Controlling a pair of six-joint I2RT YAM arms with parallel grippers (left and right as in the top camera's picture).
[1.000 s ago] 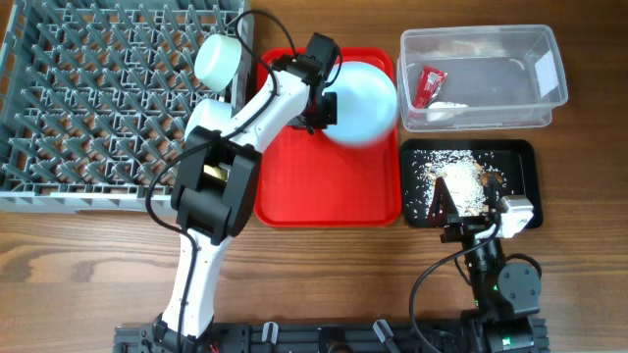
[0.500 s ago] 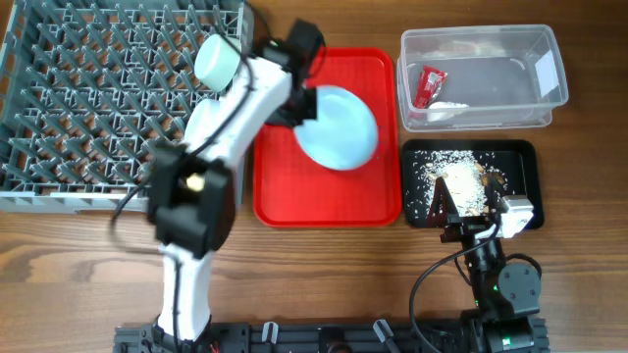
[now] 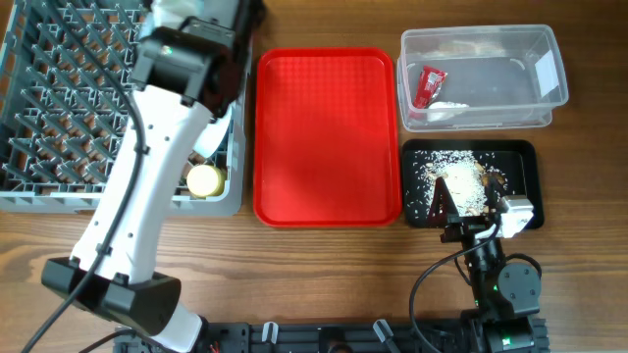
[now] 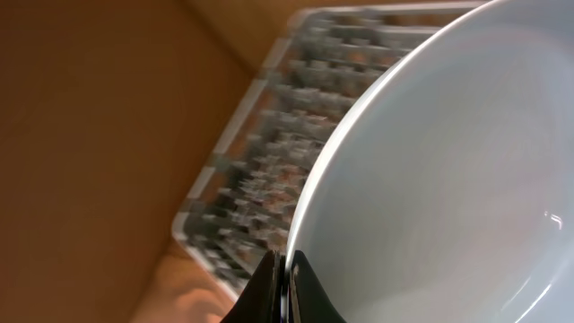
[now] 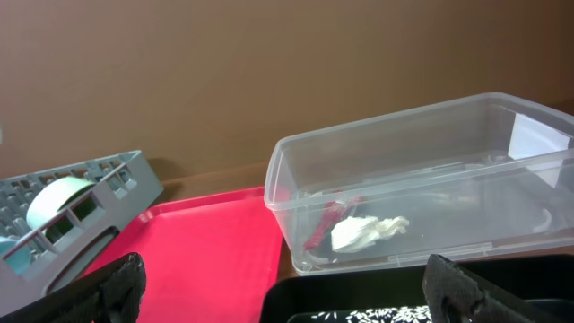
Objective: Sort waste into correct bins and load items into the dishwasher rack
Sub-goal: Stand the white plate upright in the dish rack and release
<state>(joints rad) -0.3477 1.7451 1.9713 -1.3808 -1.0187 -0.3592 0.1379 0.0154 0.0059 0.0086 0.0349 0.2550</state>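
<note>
Clamped on the pale blue-white plate (image 4: 448, 179), the left gripper (image 4: 285, 292) is swinging it off the red serving tray (image 3: 327, 137) over the ten-o'clock dishwasher rack (image 3: 59, 98), ready for loading. The right gripper (image 5: 293, 289) is idling, fingers apart.

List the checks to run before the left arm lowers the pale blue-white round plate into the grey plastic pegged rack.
1. Left gripper shut on pale blue-white round plate at its rim: ok.
2. Plate above grey plastic pegged rack: ok.
3. Free peg slot under plate: cannot tell, arm hides it.
4. Small yellow cup clear of plate's path: cannot tell.
5. Right gripper open beside shallow black rectangular tray, away from rack: ok.
</note>
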